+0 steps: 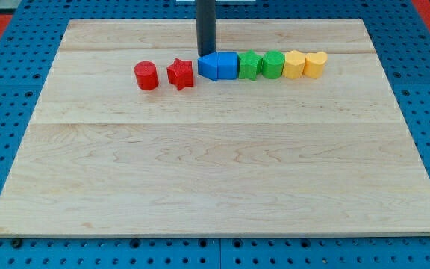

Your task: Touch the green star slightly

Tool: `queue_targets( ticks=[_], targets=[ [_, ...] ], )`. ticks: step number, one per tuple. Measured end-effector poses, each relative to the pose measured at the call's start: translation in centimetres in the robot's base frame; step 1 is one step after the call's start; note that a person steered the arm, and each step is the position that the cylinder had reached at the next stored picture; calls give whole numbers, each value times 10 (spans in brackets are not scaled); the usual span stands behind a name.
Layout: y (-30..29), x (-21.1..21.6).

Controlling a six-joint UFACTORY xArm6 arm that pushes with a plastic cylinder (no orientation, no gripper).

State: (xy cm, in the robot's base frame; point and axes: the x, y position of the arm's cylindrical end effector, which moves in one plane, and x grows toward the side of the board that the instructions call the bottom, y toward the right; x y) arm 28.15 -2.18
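1. The pale wooden bench (215, 172), made of planks, fills most of the view. It lies on a blue pegboard surface (6, 127) with red showing at the view's top corners. From the row of blocks to the bench's bottom edge the wood is bare, and both side edges have open room.
2. The straight dark rod (205, 26) comes down from the view's top edge near the bench's top edge. My tip (205, 54) stands just behind the left blue block, at or very near its top side; I cannot tell whether they touch. The rod is a bare tool with no jaws, so nothing opens, closes or clamps.
3. Eight blocks form one row near the top edge, two of each colour.
4. From the view's left: a red cylinder (146, 75), then a red star (180, 73) standing slightly apart, then a blue pointed block (208, 66) and a blue block (228, 66).
5. The green star (249, 65) sits just right of the blue pair, well clear of my tip, beside a green block (273, 64).
6. A yellow block (294, 65) and a yellow heart-like block (315, 64) end the row.
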Motion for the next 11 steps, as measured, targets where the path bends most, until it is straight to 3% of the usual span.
queue_targets(
  ticks=[2,6,11],
  targets=[
    [32,-14],
    [90,2],
    [63,-15]
  ],
)
